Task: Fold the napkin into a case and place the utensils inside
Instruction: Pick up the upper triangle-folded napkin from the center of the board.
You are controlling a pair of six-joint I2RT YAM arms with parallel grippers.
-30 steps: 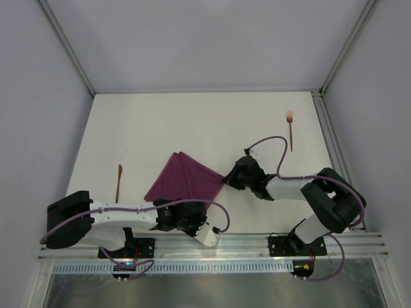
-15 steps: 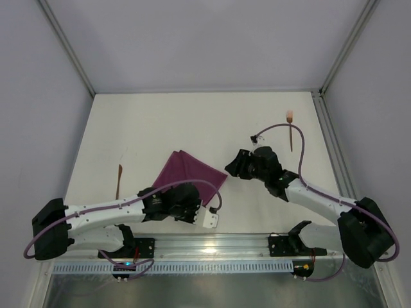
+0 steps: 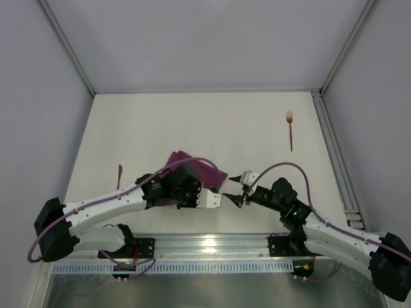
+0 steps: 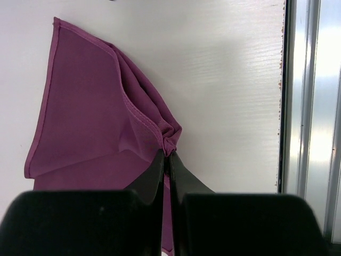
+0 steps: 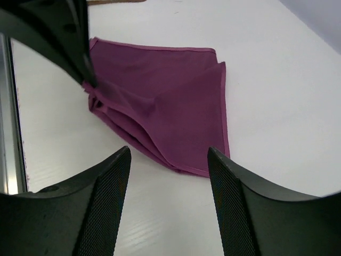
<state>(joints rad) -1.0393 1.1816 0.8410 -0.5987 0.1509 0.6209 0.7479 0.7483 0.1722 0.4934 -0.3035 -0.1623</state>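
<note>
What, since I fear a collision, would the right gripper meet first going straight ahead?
Probably the left gripper, sitting dead ahead of the right gripper's open jaws and pinching the napkin's corner.

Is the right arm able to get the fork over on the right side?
Probably yes. The right gripper is open and empty, and only bare table lies between it and the fork, though it would need to stretch out.

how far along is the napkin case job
Done: the napkin is folded into loose layers, not yet a narrow case. In hand: the left end effector is shut on its bunched corner; the right end effector is open and empty. Left: finishing the folds, then loading the fork and the other utensil, both lying apart on the table.
</note>
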